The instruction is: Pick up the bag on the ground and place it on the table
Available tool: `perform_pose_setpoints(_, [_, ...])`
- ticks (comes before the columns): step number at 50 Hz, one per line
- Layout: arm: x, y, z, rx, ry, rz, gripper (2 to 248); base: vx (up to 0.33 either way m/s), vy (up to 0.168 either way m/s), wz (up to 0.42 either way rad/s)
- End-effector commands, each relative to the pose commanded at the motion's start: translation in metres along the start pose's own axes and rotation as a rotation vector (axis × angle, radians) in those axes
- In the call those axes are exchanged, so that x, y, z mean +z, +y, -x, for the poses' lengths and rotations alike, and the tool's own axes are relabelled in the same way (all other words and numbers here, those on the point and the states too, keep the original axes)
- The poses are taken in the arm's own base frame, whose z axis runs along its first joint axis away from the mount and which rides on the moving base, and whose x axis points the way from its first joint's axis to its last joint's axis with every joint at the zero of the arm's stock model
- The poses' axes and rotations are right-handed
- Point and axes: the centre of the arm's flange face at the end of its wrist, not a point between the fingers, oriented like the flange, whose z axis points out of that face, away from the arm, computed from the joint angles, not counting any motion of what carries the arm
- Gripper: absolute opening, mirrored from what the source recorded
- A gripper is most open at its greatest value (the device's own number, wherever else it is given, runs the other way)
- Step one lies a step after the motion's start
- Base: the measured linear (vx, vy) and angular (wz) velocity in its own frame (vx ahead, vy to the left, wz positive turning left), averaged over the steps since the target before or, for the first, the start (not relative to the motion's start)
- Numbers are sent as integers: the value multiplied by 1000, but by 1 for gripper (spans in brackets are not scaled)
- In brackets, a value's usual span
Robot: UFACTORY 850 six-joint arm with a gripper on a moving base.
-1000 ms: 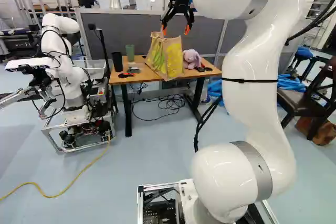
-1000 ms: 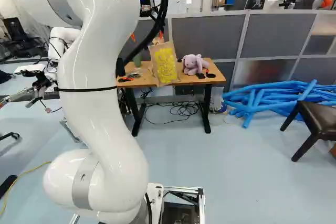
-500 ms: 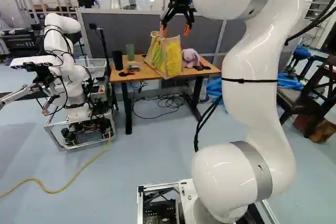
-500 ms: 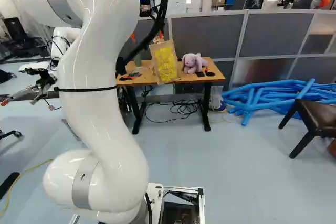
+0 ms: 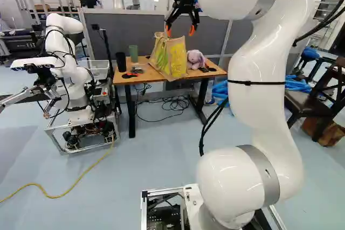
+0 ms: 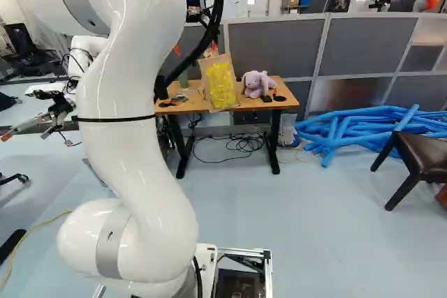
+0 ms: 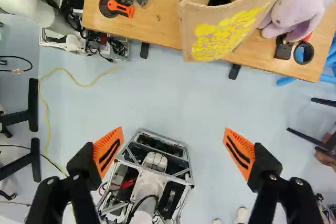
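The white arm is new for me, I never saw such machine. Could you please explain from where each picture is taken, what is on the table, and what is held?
The machine is a robot arm on a moving base, with a black gripper of two orange-padded fingers. Two pictures come from cameras on the base, behind the arm, one to its left and one to its right. The third comes from the wrist, looking along the gripper.

On the table stand a tan bag with yellow print, a purple plush toy, a green cup and a dark cup, with some small items beside them. The gripper is open and holds nothing.
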Motion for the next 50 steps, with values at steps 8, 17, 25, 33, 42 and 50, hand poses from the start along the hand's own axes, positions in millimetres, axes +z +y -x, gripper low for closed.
perform_pose_setpoints(8, [1, 0, 0, 1, 3, 1, 247, 0, 0, 0])
perform_pose_setpoints(17, [4, 0, 1, 5, 11, 5, 247, 0, 0, 0])
perform_pose_setpoints(25, [8, 1, 2, 9, 21, 9, 247, 0, 0, 0])
perform_pose_setpoints(33, [13, 1, 4, 14, 35, 15, 247, 0, 0, 0])
perform_pose_setpoints(42, [20, 2, 6, 22, 54, 23, 247, 0, 0, 0])
perform_pose_setpoints(50, [27, 2, 8, 30, 74, 31, 247, 0, 0, 0])
